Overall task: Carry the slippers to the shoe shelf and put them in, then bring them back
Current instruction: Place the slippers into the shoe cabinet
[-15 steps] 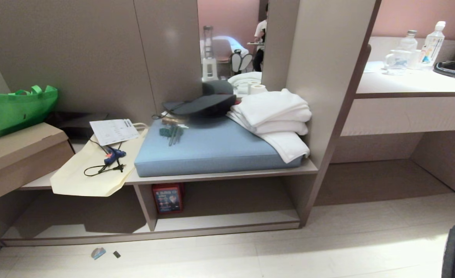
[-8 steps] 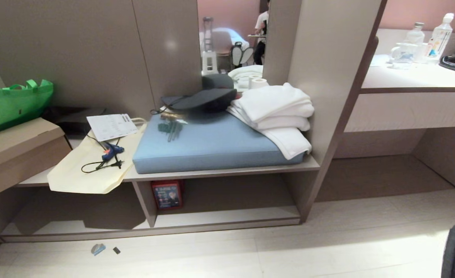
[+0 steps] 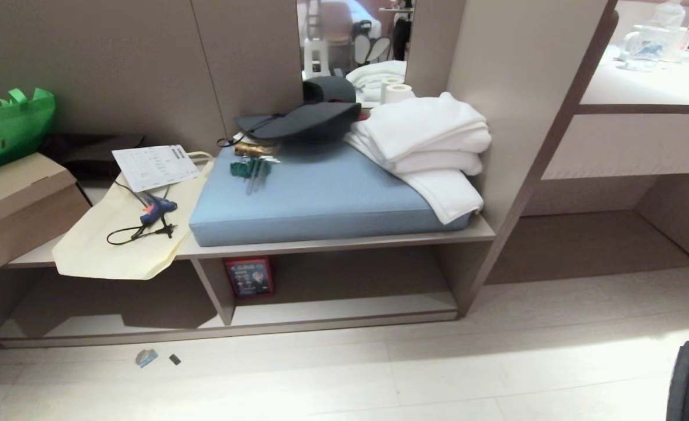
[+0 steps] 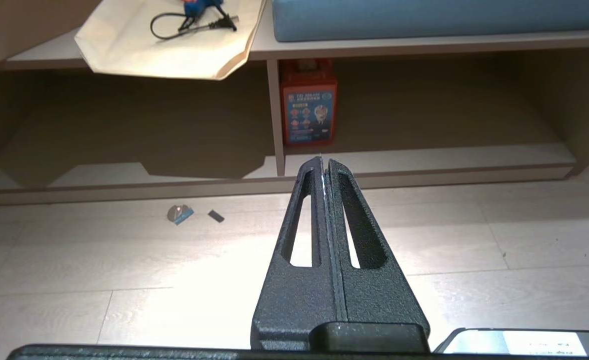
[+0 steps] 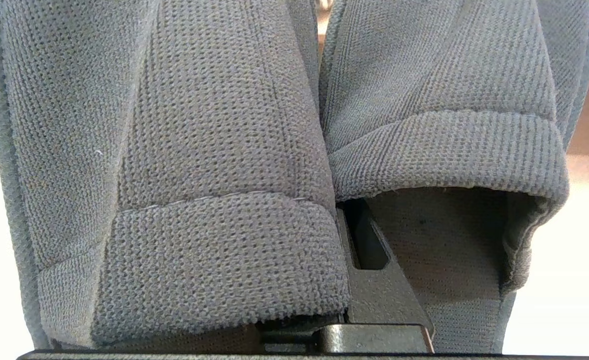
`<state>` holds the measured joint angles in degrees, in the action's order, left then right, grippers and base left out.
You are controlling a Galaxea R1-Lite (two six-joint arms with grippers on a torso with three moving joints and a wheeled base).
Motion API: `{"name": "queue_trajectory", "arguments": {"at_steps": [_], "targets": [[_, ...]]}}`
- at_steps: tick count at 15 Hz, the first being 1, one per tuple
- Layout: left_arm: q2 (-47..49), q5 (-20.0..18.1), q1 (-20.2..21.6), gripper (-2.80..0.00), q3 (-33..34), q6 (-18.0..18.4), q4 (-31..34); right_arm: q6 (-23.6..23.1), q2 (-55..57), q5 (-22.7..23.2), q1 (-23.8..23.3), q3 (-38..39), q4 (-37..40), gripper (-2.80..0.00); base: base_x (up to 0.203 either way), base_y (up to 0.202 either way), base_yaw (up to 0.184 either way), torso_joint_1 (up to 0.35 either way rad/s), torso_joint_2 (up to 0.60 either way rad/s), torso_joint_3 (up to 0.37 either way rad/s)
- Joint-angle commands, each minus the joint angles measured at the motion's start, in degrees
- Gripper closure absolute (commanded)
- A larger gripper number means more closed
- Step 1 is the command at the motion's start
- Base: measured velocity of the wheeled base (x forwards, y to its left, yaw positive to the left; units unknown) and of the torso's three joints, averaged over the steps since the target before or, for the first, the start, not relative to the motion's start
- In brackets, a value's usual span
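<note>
Right now the right gripper (image 5: 347,250) is clenched on the slippers (image 5: 234,150) — the pair wraps its fingers; the left gripper (image 4: 323,165), fingers pressed together and empty, points toward the shoe shelf (image 4: 424,165) ahead.

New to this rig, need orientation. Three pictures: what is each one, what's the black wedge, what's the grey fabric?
It is a wheeled robot with two arms. The wide picture is from its head camera: a low taupe wood-laminate shoe shelf with two open compartments, a blue seat cushion on top, folded white towels and a cream tote bag.

The other two come from wrist cameras behind each grasping tool. The black wedge is the left tool, shut and empty, above the pale floor in front of the shelf.

The grey knit fabric is the pair of dark grey backless slippers, clamped in the right tool. They hide nearly everything else.
</note>
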<state>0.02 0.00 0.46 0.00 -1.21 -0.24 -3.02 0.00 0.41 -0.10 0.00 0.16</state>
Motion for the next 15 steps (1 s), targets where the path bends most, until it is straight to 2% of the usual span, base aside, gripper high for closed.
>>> {"name": "queue_trajectory", "arguments": {"at_steps": [1, 15], "targets": [[0.06, 0.00, 0.06, 0.00, 0.00, -0.02, -0.02, -0.23, 0.09, 0.02, 0.01, 0.09, 0.02, 0.00, 0.000, 0.000, 0.000, 0.002, 0.00, -0.207], [0.06, 0.00, -0.02, 0.00, 0.00, 0.06, 0.15, -1.19, 0.09, 0.11, -0.08, 0.09, -0.07, 0.00, 0.000, 0.000, 0.000, 0.004, 0.00, -0.197]]}}
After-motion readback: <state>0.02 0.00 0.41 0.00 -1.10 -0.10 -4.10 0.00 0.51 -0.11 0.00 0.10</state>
